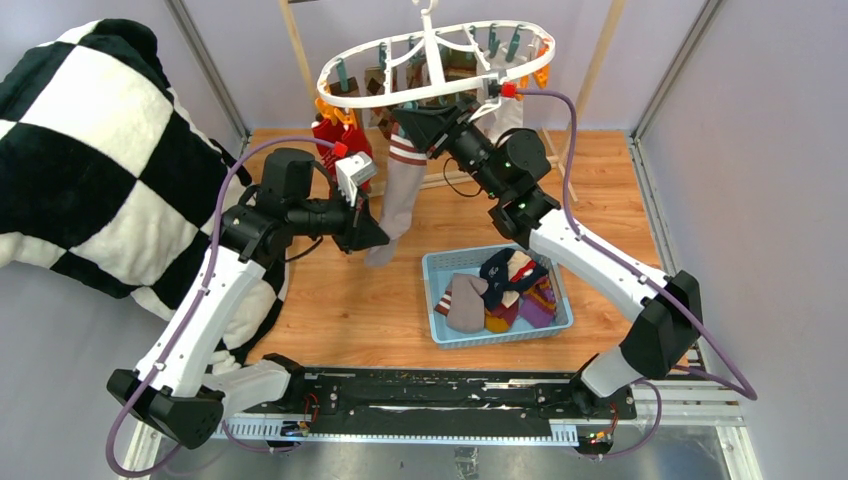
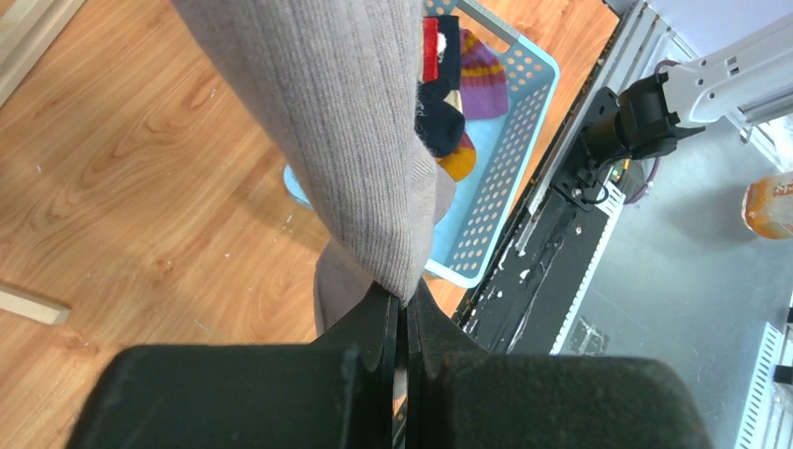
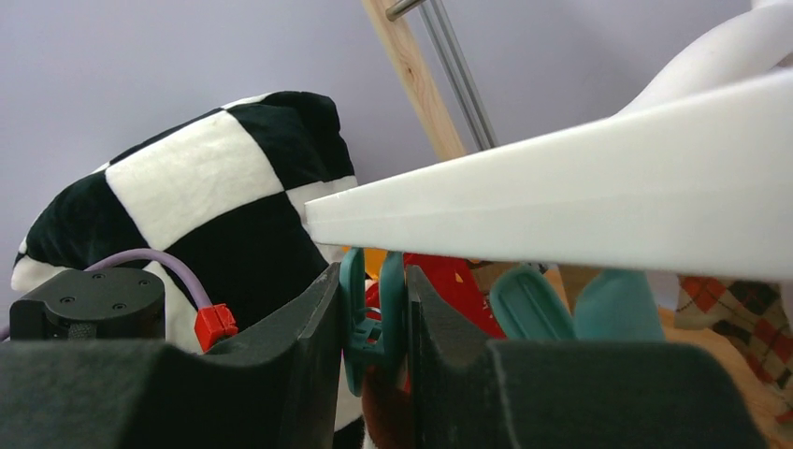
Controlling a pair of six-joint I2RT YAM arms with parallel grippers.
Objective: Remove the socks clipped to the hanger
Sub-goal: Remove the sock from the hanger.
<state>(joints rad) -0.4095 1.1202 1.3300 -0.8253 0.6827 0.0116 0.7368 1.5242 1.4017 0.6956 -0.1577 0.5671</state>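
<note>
Here, the long grey ribbed sock (image 2: 337, 122) is hanging straight down from the white oval plastic hanger (image 1: 345, 95). Its long axis is running upward from the left hand (image 2: 404, 299), which is clenching the toe end from below. The right hand (image 3: 372, 281), reaching up just under the rim above, is squeezing a teal plastic clip (image 3: 383, 313). This is probably the sock's own clip, though the join is hidden. The left forearm is lying level and the right is angling upward.

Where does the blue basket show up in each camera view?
Top external: blue basket right of centre, low.
Left wrist: upper middle, partly behind the grey sock.
Right wrist: not in it.
Shared landmark: the grey sock hanging beside the basket, seen from top and left wrist.
</note>
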